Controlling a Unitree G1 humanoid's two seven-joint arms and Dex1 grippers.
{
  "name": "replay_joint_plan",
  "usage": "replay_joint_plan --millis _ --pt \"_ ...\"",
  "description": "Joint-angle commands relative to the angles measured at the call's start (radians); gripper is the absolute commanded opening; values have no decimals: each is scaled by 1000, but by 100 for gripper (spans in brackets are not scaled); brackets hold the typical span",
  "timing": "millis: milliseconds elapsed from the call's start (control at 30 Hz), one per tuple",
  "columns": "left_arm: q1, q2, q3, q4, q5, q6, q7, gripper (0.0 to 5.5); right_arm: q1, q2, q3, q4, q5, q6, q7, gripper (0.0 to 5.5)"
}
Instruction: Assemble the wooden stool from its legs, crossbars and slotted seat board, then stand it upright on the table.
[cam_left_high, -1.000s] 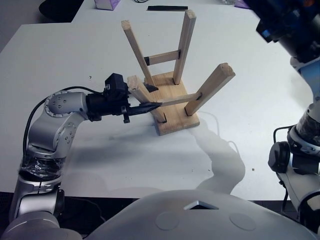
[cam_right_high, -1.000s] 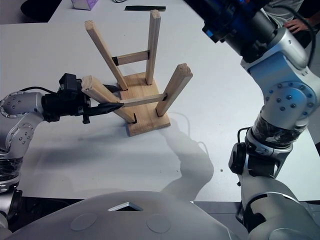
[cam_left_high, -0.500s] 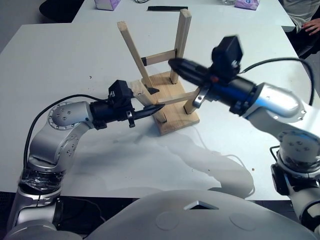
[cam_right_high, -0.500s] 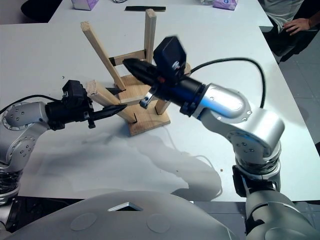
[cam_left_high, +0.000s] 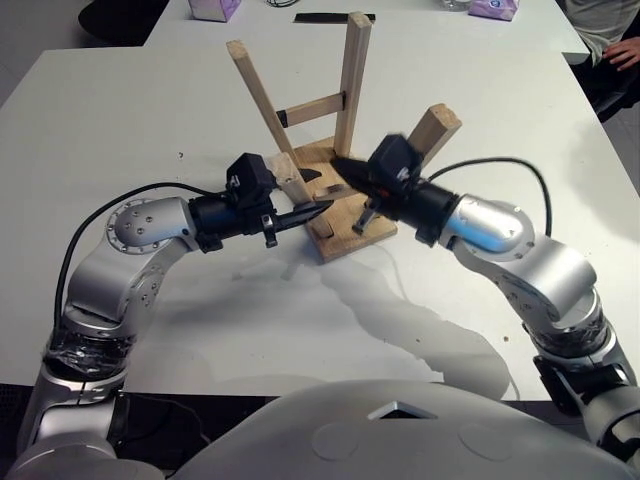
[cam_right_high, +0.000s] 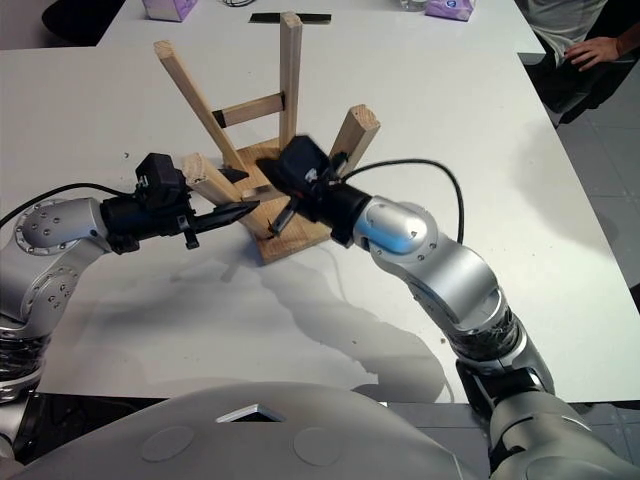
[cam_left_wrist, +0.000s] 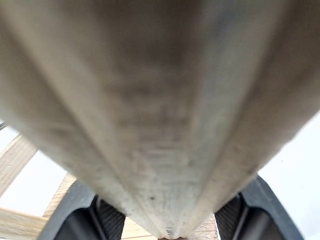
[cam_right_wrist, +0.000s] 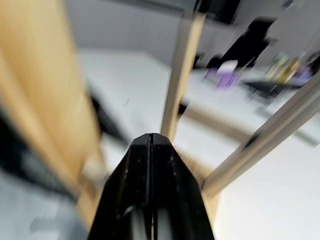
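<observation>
The wooden stool lies upside down on the white table, its seat board (cam_left_high: 347, 222) flat and its legs pointing up. A crossbar (cam_left_high: 315, 108) joins the two far legs, one slanted (cam_left_high: 258, 100) and one upright (cam_left_high: 352, 80). A thick leg (cam_left_high: 428, 130) leans out to the right. My left gripper (cam_left_high: 318, 208) comes in from the left, shut on the short near-left leg (cam_left_high: 291, 176), whose wood (cam_left_wrist: 160, 115) runs down between the pads (cam_left_wrist: 110, 217). My right gripper (cam_left_high: 338, 163) reaches in from the right between the legs, well above the seat board. Its fingers are shut (cam_right_wrist: 151, 136) with nothing in them.
Two purple boxes (cam_left_high: 212, 8) (cam_left_high: 495, 8) and a flat black bar (cam_left_high: 320, 17) lie at the table's far edge. A black cable (cam_left_high: 500, 185) loops over my right forearm. Bare tabletop (cam_left_high: 300, 320) spreads in front of the stool and to both sides.
My right arm has swung down from high at the right and pushed its shut gripper in among the stool's legs. The left gripper stays shut on the near-left leg.
</observation>
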Motion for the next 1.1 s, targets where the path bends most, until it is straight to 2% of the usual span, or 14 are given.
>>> replay_joint_plan --millis 33,100,167,300,333,400,467,533,600,667,733,867,967,1100 --pt "36 24 -16 15 38 69 17 204 49 -92 114 46 -113 17 51 0" --pt "33 18 -20 14 38 71 22 204 96 -125 179 100 -178 -12 75 0" --pt "38 18 -19 6 34 76 27 204 96 -121 183 121 -200 -30 98 0" --pt "44 47 -30 0 37 93 6 204 38 -44 84 79 -143 -49 126 0" --pt "38 55 -33 6 39 95 -2 204 22 -12 32 58 -104 -37 123 0" --pt "24 73 -38 24 45 98 -24 204 -54 78 -150 24 62 8 91 0" --pt "13 91 -52 42 49 96 -55 204 -164 116 -357 44 237 28 41 0" --pt "-4 102 -75 75 58 84 -92 204 -276 53 -553 136 316 24 13 0" --pt "-19 104 -86 109 58 69 -126 204 -308 -47 -639 242 270 18 26 0" --pt "-24 109 -88 139 57 44 -161 204 -242 -150 -574 323 141 -17 86 0" --pt "-33 107 -91 178 55 16 -201 204 -150 -176 -448 359 62 -50 147 0" --pt "-59 96 -112 267 59 -48 -286 204 24 -72 -248 190 154 -17 231 0" --pt "-83 76 -117 336 65 -102 -335 204 71 46 -250 58 344 45 207 0" --pt "-117 43 -83 427 51 -166 -370 204 46 40 -322 169 264 51 160 0"
